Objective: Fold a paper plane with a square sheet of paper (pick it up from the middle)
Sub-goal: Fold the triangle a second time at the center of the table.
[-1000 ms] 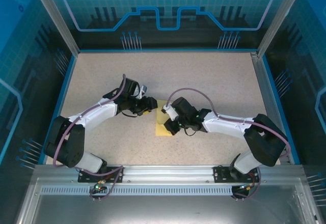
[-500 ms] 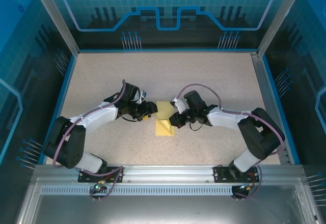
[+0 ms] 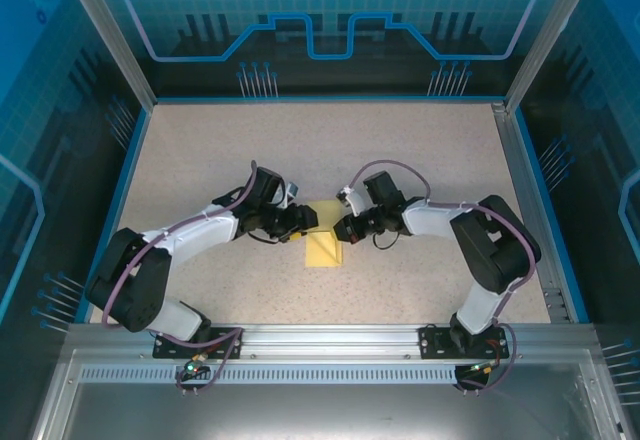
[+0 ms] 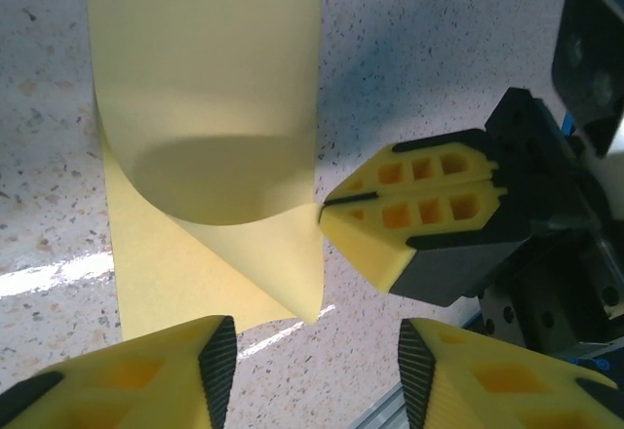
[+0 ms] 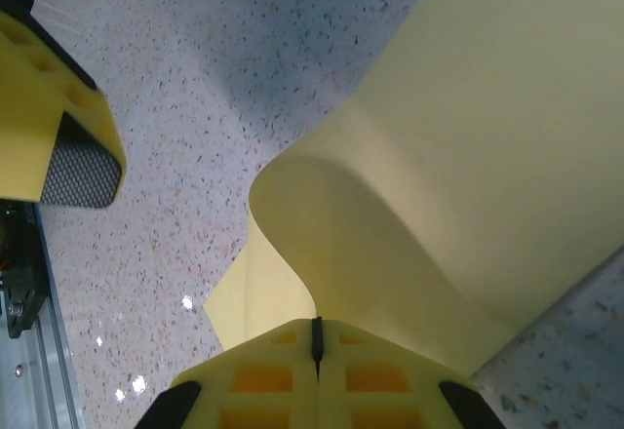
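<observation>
The square sheet of paper [image 3: 322, 248] is pale yellow and lies partly folded mid-table. In the left wrist view the paper [image 4: 205, 88] has one flap curled up over a flat layer. My right gripper [image 3: 341, 228] is shut on the edge of that raised flap; its closed tips [image 5: 315, 327] pinch the curling paper [image 5: 468, 156]. My left gripper [image 3: 308, 219] stands open just left of the sheet. Nothing sits between its fingers [image 4: 317, 351], and the paper's lower corner lies just ahead of them. The right gripper [image 4: 327, 207] faces it there.
The speckled beige tabletop [image 3: 430, 160] is bordered by a blue raised rim [image 3: 135, 175]. An aluminium rail [image 3: 330, 338] with both arm bases runs along the near edge. Both arms reach inward, their wrists close together over the sheet.
My right gripper has shifted away from the near edge, drawing the paper's flap up into a curl. My left gripper has moved right, closer to the sheet.
</observation>
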Tool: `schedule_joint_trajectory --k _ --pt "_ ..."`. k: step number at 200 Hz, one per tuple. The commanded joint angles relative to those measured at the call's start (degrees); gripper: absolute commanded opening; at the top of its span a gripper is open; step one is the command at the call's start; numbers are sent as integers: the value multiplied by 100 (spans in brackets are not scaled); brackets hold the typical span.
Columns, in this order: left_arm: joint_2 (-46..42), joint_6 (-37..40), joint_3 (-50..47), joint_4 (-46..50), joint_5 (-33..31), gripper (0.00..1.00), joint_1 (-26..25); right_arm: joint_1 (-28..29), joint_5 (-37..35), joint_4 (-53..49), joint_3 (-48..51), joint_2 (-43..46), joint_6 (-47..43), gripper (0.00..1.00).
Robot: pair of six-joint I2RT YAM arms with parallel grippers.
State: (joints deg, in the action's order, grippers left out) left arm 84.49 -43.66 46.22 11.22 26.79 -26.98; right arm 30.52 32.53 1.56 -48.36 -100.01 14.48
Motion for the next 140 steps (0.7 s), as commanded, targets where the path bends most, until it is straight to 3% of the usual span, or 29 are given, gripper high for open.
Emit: schedule_joint_trajectory --k 1,45,140 --pt "86 -77 -100 -89 80 45 -75 -134 27 -305 -251 -185 -216 4" --pt "125 -175 -261 -337 44 36 -147 -187 -2 -537 -554 -446 -355 4" --pt "384 -249 -145 -502 27 35 -249 -196 407 -513 -235 -43 -323 6"
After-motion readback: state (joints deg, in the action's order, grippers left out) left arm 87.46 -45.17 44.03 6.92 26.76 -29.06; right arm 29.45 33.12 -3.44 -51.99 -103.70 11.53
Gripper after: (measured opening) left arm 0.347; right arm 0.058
